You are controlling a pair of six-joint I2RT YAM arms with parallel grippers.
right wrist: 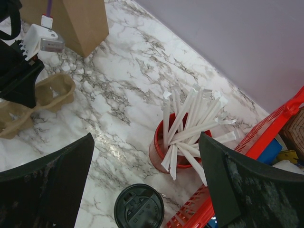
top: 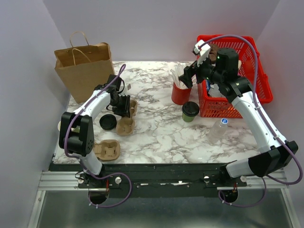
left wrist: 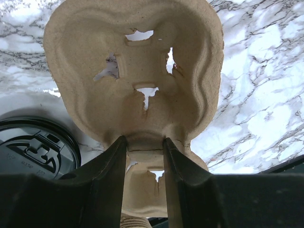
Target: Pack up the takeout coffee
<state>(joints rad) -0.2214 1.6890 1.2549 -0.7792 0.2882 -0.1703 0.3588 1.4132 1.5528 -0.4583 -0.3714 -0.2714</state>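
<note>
Pinching the carrier (left wrist: pixel 137 71) by its middle ridge, the left gripper (left wrist: pixel 145 142) presses both fingers against the pulp. Whether the tray is lifted or resting on the table (top: pixel 156 137) is hard to tell. The step in hand looks like readying this carrier for the cup. To do it well, the tray should end up flat, wells upward, with room around it. The grip should stay light, because moulded pulp creases easily (the slits in the well would tear further).

The right gripper (right wrist: pixel 146 142) is spread wide and empty, hovering above the red cup (right wrist: pixel 164 152) of straws (right wrist: pixel 190 118). The coffee (top: pixel 190 110) stands upright with its lid on, just in front of that cup and just beside the basket (top: pixel 259 95).

Reaching the coffee looks awkward: the straws fan out behind it and could snag a finger, and the basket wall crowds one side. A bottle (top: pixel 218 129) stands near. A loose lid (left wrist: pixel 33 152) sits just beside the carrier, a spare carrier (top: pixel 107 150) lies nearer the left arm's base, and the bag (top: pixel 85 66) waits at the back left.
</note>
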